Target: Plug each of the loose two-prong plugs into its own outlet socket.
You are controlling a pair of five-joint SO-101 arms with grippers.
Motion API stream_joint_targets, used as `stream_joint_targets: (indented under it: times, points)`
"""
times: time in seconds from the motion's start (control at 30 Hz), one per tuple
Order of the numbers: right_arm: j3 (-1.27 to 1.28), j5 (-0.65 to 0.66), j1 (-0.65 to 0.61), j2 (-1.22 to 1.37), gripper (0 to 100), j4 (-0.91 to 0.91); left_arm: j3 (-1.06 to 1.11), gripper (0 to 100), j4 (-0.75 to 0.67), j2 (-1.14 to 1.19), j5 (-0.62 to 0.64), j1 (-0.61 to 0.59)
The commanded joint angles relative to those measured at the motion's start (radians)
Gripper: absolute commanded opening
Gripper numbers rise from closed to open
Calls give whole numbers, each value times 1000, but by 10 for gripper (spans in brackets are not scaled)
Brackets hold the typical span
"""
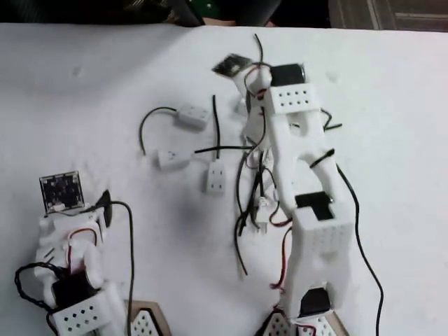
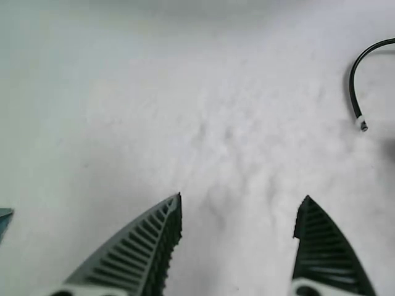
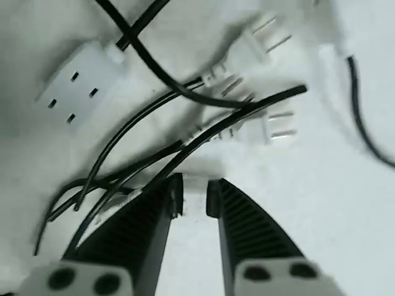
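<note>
Three white outlet sockets lie mid-table: one (image 1: 192,115), a second (image 1: 173,158) and a third (image 1: 215,176), each with a short black cable. The third outlet socket (image 3: 79,77) lies ahead of my right gripper (image 3: 192,185). White two-prong plugs (image 3: 265,36) (image 3: 274,126) lie loose among crossed black cables just beyond its tips. The fingers stand narrowly open with nothing between them. In the high view the right gripper (image 1: 256,143) hangs over the cable tangle and the plugs (image 1: 262,208). My left gripper (image 2: 242,197) is open over bare table, at the near left (image 1: 98,206).
Tangled black cables (image 1: 245,189) run under and beside the right arm. A loose black cable end (image 2: 357,92) curls ahead of the left gripper. The white table (image 1: 364,84) stretches wide on the far left and right.
</note>
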Motion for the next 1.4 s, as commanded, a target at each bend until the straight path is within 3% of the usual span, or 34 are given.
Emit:
stream_joint_targets:
  times: [0.0,0.27,0.67,0.93,1.17,1.37]
  points:
    - [129,-117,-16,-93,60,-15,-6,294,-18,-10,-9,7]
    - [253,-212,-18,-39,149,-122,-6,294,-18,-10,-9,7]
    - [253,-210,-16,88,48,-188,-6,294,-18,-10,-9,7]
    - [259,-199,18,-74,18,-73,-6,294,-18,-10,-9,7]
    - [350,-80,42,-289,18,-2,-6,294,-18,-10,-9,7]
    - [384,161,71,-338,18,-16,-6,294,-18,-10,-9,7]
